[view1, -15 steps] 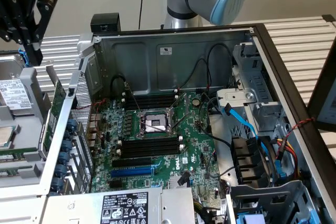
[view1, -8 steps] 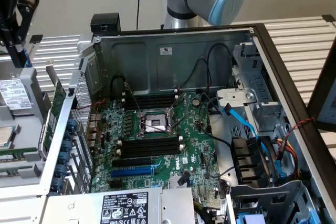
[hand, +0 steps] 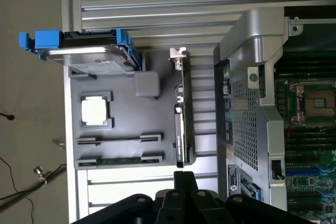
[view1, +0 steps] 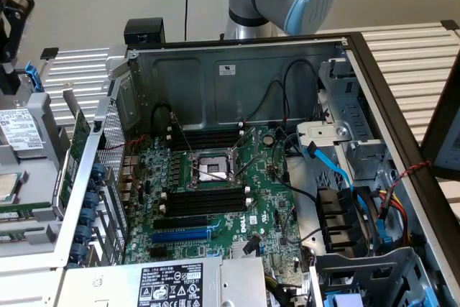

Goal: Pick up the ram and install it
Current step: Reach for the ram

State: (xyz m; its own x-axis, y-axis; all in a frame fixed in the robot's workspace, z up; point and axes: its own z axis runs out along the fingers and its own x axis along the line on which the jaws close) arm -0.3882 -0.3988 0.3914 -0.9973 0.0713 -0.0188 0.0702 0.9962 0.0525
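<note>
The ram [hand: 121,160] is a thin green stick lying in the lower of two long holders on the grey parts tray [hand: 131,124]. In the exterior view it shows as a green strip [view1: 21,215] at the left edge. My gripper [hand: 184,174] hovers above the tray's edge, near the end of the upright card and apart from the ram. Its black fingers are shut together with nothing between them. The motherboard [view1: 215,199] lies in the open case with its black memory slots [view1: 201,203] bare beside the CPU socket [view1: 212,169].
On the tray are a hard drive in a blue caddy [hand: 89,51], a CPU chip [hand: 96,111] and an upright expansion card [hand: 181,124]. The case's perforated side wall [hand: 244,114] stands between tray and motherboard. Cables [view1: 338,177] and drive bays crowd the exterior view's right.
</note>
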